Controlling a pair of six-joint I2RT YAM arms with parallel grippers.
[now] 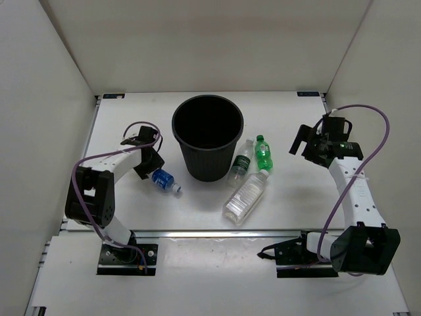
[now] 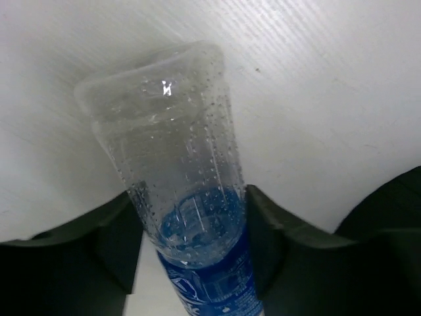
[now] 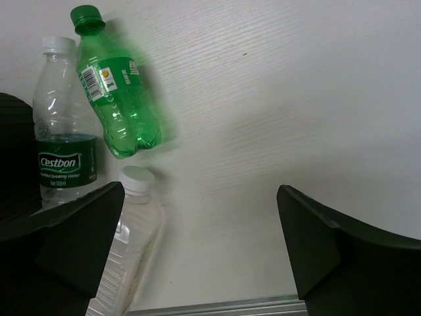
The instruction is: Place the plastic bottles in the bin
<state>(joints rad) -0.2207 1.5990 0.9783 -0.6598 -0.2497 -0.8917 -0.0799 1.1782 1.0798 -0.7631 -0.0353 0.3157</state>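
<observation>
The black bin (image 1: 209, 164) stands at the table's middle back. Left of it lies the clear bottle with the blue label (image 1: 164, 180), cap toward the front right. My left gripper (image 1: 148, 164) is closing on it: in the left wrist view both fingers press the sides of this blue-label bottle (image 2: 177, 164) near its label. To the right of the bin lie a green-tinted bottle (image 1: 264, 153), a dark-green-label bottle (image 1: 241, 163) and a larger ribbed clear bottle (image 1: 245, 196). My right gripper (image 1: 299, 141) hovers open to their right, with nothing between its fingers.
White walls enclose the table on three sides. A metal rail (image 1: 217, 232) runs along the near edge. In the right wrist view the green bottle (image 3: 115, 99), the dark-green-label bottle (image 3: 62, 151) and the ribbed bottle (image 3: 128, 243) lie left of my open right gripper (image 3: 200, 243).
</observation>
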